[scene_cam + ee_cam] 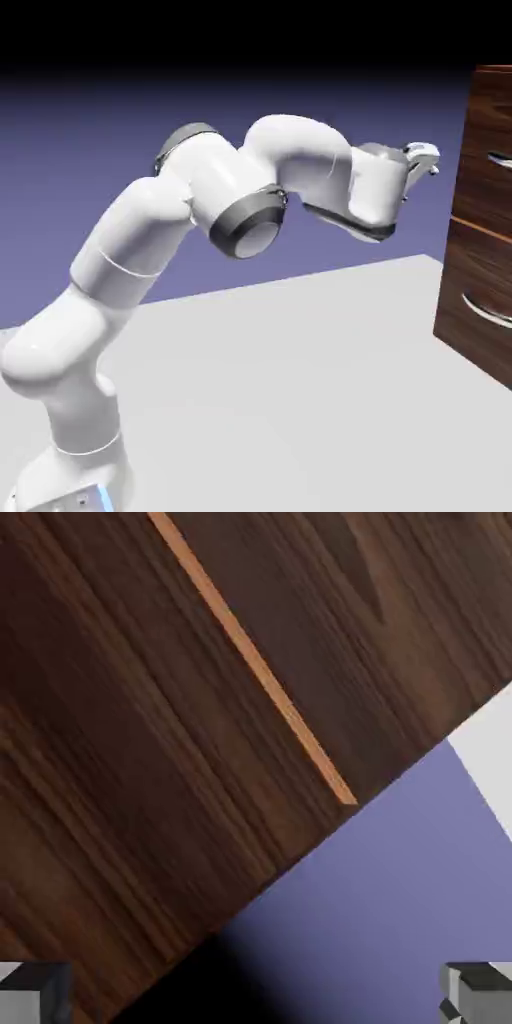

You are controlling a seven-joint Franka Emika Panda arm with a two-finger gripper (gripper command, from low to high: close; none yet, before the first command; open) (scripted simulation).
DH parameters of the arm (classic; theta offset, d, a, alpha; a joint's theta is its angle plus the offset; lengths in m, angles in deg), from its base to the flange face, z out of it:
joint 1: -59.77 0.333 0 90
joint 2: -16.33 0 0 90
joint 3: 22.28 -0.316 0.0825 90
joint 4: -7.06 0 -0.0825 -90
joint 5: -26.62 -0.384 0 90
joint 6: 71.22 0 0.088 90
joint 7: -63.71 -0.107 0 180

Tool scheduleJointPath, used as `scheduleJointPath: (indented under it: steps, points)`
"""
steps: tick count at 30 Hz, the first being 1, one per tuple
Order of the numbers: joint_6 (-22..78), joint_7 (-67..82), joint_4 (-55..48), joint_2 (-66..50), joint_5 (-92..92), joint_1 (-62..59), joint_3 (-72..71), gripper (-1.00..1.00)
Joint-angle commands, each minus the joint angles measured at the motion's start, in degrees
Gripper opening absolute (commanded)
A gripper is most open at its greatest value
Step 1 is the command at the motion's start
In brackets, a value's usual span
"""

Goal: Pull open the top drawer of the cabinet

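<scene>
Dark brown wood with a glossy grain makes the cabinet (480,240), which stands at the right edge of the exterior view and is cut by that edge. Its top drawer (490,150) is the upper front, with a silver handle (501,160) of which only one end is visible. Below it, after a thin orange-brown strip (482,229), comes the lower drawer (480,275), and this one has a curved silver handle too, also cut by the edge. Both drawers look closed. The white arm (210,190) rises from the lower left of the exterior view, bends at its dark-ringed joints, and reaches to the right. At its end is the pincer (434,162), which is near the cabinet, at about the height of the top drawer's handle, but apart from it. The fingers (35,992) of the pincer are wide apart, one at each side of the hand view's bottom edge, and between them nothing is held. In the hand view, the wood fills the upper left part, and the same strip crosses it slantwise and ends close to the cabinet's edge. Beyond this edge are the blue-violet backdrop (370,882), a black area at the bottom, and a piece of the pale bench (490,752) at the right.
</scene>
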Motion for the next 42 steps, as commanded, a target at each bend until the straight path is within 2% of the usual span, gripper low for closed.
scheduleJointPath:
  steps: [1,9,20,21,22,42]
  points:
    - [0.19,2.50,-1.33,-1.26,2.18,-0.68,-1.05,0.00]
    - [1.67,22.43,-11.98,-11.33,19.57,-6.08,-9.41,0.00]
    - [-2.47,45.29,-33.92,-24.34,10.27,6.29,-10.61,0.00]
    - [-2.47,45.29,-33.92,-24.34,10.27,6.29,-10.61,-1.00]
    - [-2.47,45.29,-33.92,-24.34,10.27,6.29,-10.61,-1.00]
    - [9.50,20.96,7.60,-10.46,24.72,-22.89,-23.57,-1.00]
